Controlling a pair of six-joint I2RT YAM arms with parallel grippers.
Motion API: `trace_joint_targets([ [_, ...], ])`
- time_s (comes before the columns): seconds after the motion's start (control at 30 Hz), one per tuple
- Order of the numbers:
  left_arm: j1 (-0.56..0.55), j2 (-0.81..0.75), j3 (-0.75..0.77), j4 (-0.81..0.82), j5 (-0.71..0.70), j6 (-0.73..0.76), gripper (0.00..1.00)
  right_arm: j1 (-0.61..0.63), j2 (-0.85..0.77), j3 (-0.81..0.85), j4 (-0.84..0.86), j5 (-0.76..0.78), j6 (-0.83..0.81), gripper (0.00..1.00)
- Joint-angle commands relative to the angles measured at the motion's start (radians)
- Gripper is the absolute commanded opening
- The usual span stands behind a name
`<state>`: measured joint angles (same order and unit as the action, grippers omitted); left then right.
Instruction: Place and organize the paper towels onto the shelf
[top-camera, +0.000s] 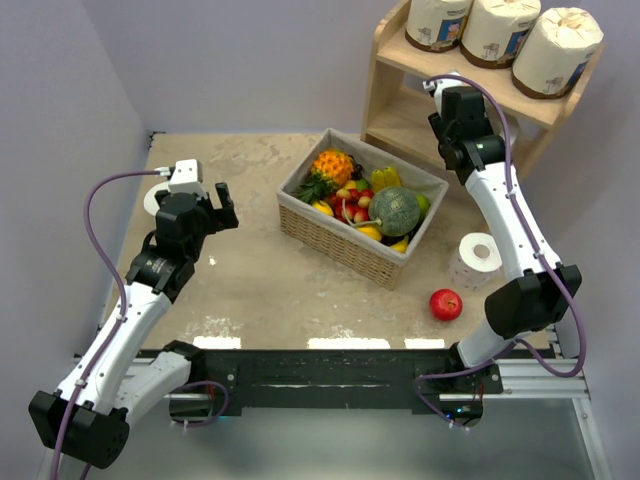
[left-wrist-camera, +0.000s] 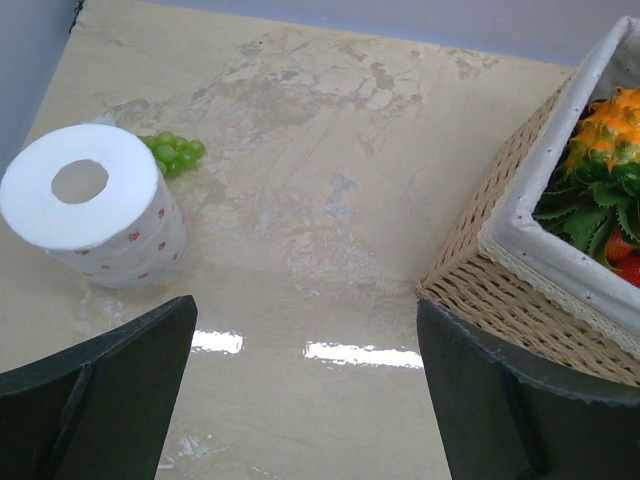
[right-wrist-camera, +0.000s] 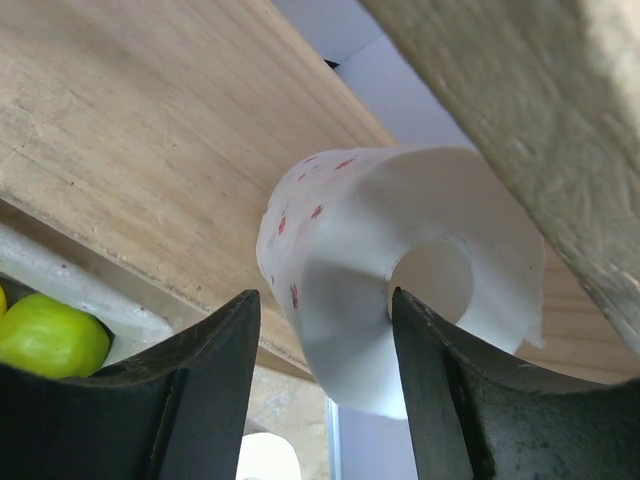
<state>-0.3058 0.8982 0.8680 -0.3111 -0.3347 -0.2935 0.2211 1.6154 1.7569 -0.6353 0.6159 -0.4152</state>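
Right pincer (right-wrist-camera: 322, 300) reaches into the lower tier of the shelf (top-camera: 385, 75), its jaws parted and straddling the wall of a bare white roll (right-wrist-camera: 330, 240) with pink dots. One finger sits outside the paper and the other at the core hole. Whether the pads press the paper I cannot tell. The roll's end face with the open core looks straight back at the wrist camera, so its long axis runs roughly in line with the fingers, away into the shelf; whether it stands or lies I cannot tell.

Three wrapped rolls (top-camera: 500, 30) stand upright in a row on the upper tier.

Left pincer (left-wrist-camera: 305, 305) hangs over the table with jaws wide apart and nothing between them. A second dotted roll (left-wrist-camera: 95, 205) stands on end ahead of its left finger and apart from it, core pointing up, with green grapes (left-wrist-camera: 175, 152) just beyond. A wicker basket (left-wrist-camera: 500, 290) lies off its right finger.

A third bare roll (top-camera: 475, 260) stands on end by the right arm, near a red apple (top-camera: 446, 304).
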Motion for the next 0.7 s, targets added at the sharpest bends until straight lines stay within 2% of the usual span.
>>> trace_joint_targets([
  [0.0,0.004,-0.007,-0.009,0.044,0.013,0.002,0.97,-0.003,-0.063,0.036,0.008,-0.004,-0.001,0.60],
  [0.37,0.004,-0.018,-0.011,0.049,0.022,0.001,0.97,-0.005,-0.031,0.096,-0.029,0.084,0.004,0.62],
  [0.53,0.004,-0.022,-0.011,0.046,0.023,0.002,0.97,-0.002,-0.051,0.122,-0.084,-0.005,0.093,0.62],
  [0.67,0.004,-0.025,-0.011,0.049,0.033,-0.001,0.97,0.000,-0.098,0.115,-0.203,-0.090,0.237,0.62],
])
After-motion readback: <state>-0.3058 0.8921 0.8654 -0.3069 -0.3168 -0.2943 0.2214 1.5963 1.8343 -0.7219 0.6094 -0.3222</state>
